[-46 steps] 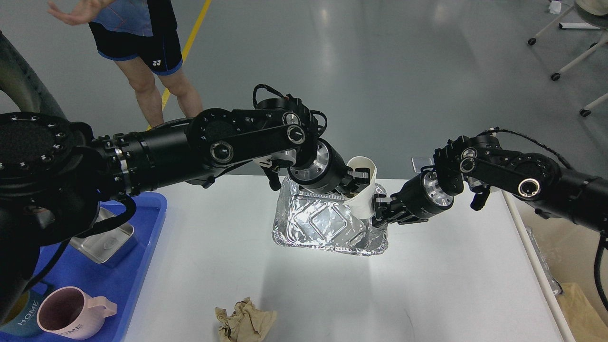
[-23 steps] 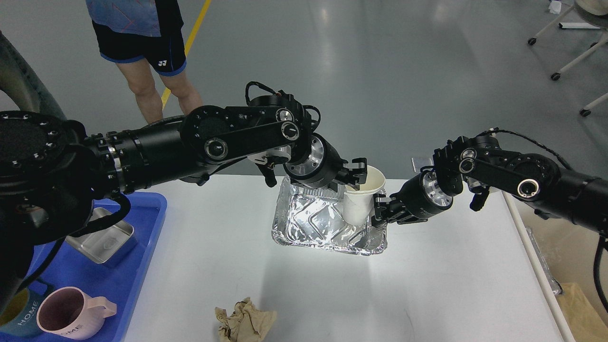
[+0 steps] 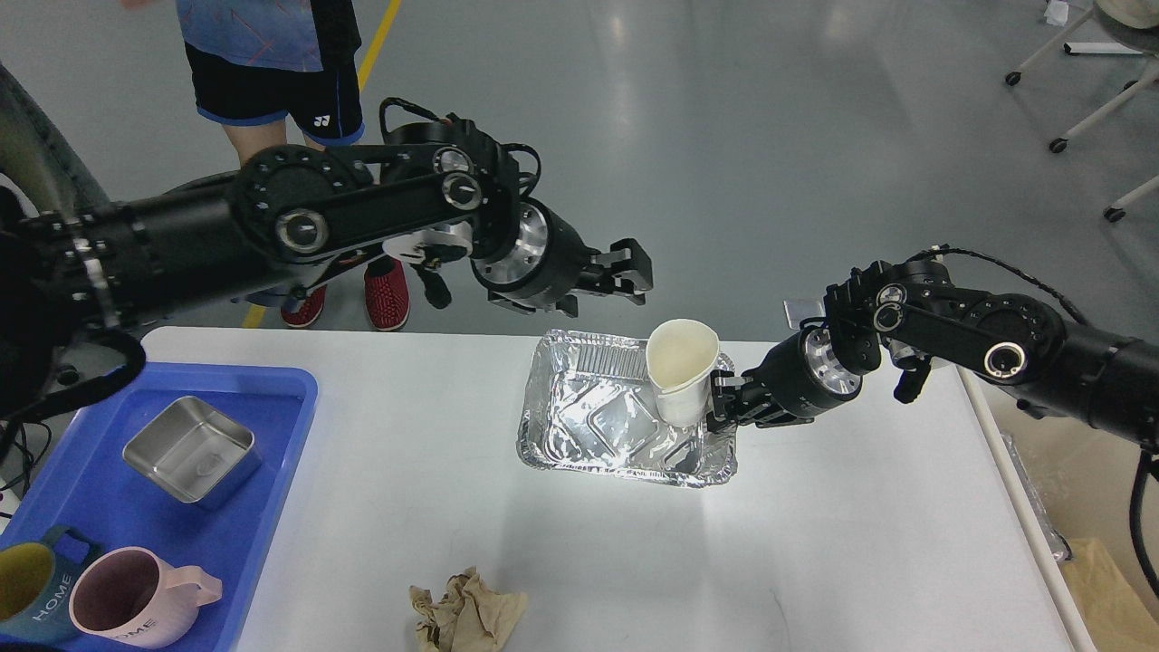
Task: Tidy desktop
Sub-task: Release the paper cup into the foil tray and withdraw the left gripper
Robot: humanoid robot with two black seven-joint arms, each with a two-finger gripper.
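Release done: left gripper (image 3: 632,270), fingers spread and empty, has pulled up and left, clear of white paper cup (image 3: 681,369). Cup now stands inside crinkled foil tray (image 3: 579,421) mid white desktop (image 3: 860,525). Right gripper (image 3: 722,405) at tray's right rim; grip unclear. Crumpled brown paper (image 3: 466,618) on near edge likely next.

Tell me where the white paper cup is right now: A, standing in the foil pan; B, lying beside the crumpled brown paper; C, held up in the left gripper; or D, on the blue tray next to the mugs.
A: the white paper cup stands in the right end of the foil pan, and the left gripper is empty above it.
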